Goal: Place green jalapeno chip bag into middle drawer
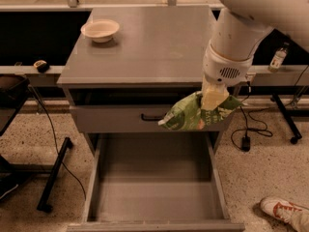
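Camera view: our pincer [213, 99] grips the green jalapeno chip bag [185, 118]; we should lower it centrally into the middle drawer [154, 197].

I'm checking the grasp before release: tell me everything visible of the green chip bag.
The chip bag is crinkled, shiny green foil with pale print. It hangs tilted in the air, upper right part pinched by the gripper, left end drooping before the drawer front. It is above the open drawer's rear right, touching only the gripper.
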### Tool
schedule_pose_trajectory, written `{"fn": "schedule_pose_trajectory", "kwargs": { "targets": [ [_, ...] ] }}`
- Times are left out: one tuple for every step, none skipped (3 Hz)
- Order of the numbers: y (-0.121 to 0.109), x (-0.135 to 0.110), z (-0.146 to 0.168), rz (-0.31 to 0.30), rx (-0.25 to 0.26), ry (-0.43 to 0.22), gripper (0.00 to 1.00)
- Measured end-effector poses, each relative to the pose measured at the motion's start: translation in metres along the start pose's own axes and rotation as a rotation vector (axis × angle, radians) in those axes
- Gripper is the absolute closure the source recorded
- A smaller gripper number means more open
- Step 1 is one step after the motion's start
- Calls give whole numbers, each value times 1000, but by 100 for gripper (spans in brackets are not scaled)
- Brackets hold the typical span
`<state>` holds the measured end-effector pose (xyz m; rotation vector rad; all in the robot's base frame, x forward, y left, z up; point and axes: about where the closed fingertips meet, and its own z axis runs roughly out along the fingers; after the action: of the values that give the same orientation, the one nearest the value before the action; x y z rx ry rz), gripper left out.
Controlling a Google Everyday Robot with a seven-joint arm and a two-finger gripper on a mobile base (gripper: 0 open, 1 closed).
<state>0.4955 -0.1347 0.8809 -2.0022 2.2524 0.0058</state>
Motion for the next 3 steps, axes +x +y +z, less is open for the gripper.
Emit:
{"fn": "schedule_pose_trajectory", "kwargs": {
  "targets": [
    [-2,-4,42,45,-42,-113,100],
    [25,-2,104,125,-83,-203,100],
    [46,11,167,183,-92,-265,100]
  ]
}}
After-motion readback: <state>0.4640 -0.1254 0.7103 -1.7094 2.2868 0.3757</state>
